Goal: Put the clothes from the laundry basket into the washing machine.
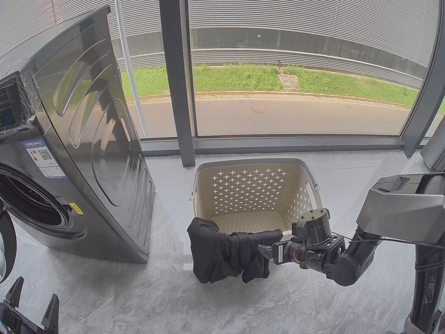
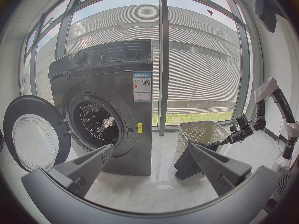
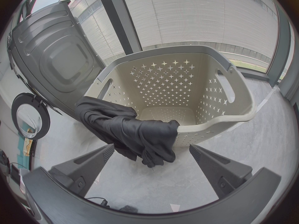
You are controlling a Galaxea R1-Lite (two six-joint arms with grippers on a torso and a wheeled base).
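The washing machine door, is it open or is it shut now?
Open. The door is swung out to the side of the washing machine, and the drum inside shows through the uncovered round opening.

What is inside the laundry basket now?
The laundry basket shows a bare cream bottom; a black garment hangs over its near rim. The near inner corner behind that garment is hidden.

Holds the right gripper (image 1: 265,251) (image 3: 151,148) out low and level on a bent arm (image 1: 357,256), jaws spread wide, and carries the left gripper (image 1: 37,289) (image 2: 149,147) higher up, jaws likewise wide apart.
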